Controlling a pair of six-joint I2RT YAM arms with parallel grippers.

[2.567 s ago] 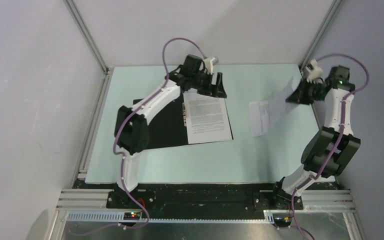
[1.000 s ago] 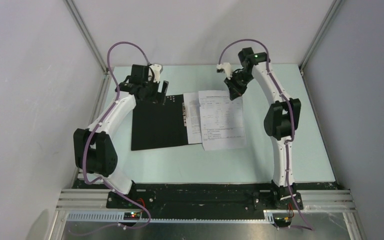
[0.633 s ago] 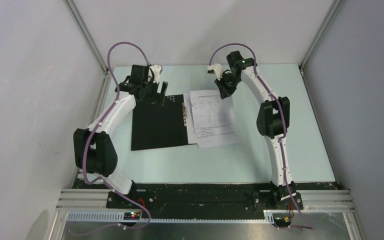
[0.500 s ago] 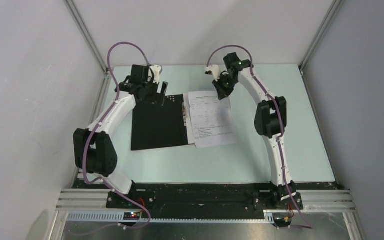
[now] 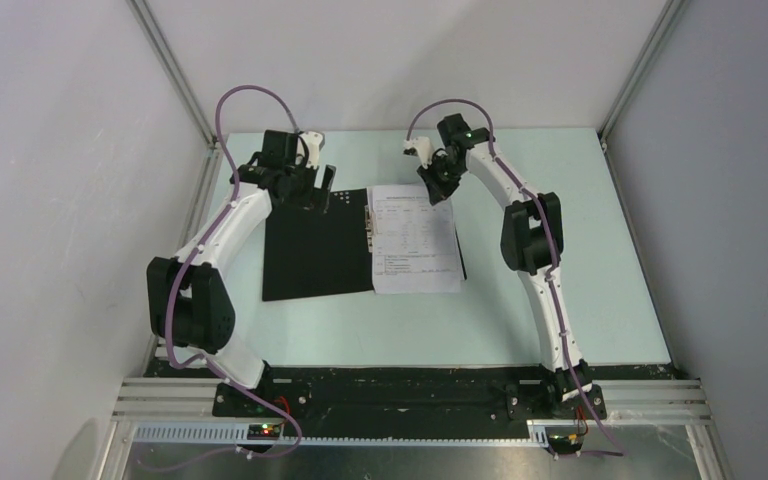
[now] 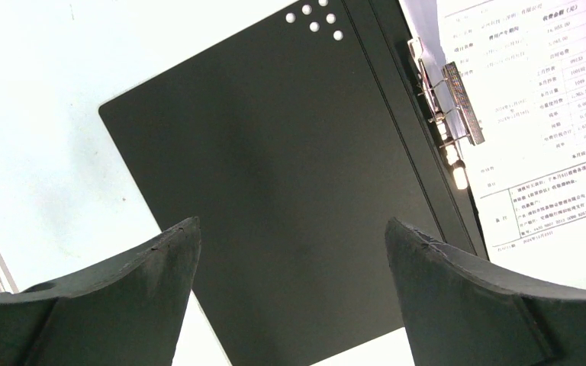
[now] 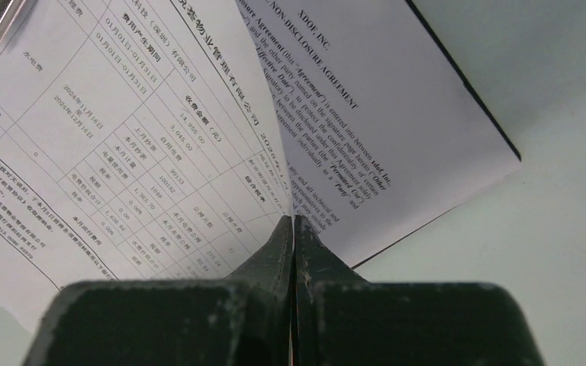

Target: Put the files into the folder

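The folder [image 5: 315, 245] lies open on the table with its black inside up; its red outside does not show. The files [image 5: 415, 240] lie on its right half: a printed sheet [image 7: 397, 130] flat on the cover, and a table-printed sheet [image 7: 122, 137] over it. My right gripper [image 7: 293, 221] is shut on the far edge of that upper sheet, which lifts toward the jaws [image 5: 436, 188]. My left gripper [image 6: 290, 229] hangs open above the folder's bare left half [image 6: 275, 152], near its far edge [image 5: 322, 182], with nothing between its fingers.
A metal clip [image 6: 450, 99] runs along the folder's hinge, beside the sheets' left edge. The pale green table [image 5: 560, 300] is bounded by white walls and aluminium rails [image 5: 175, 290] on the left, back and right.
My right arm has swung left with the sheet and drawn it over the folder's right half, where it now lies askew over the lower sheet. The left arm has stayed still over the last second.
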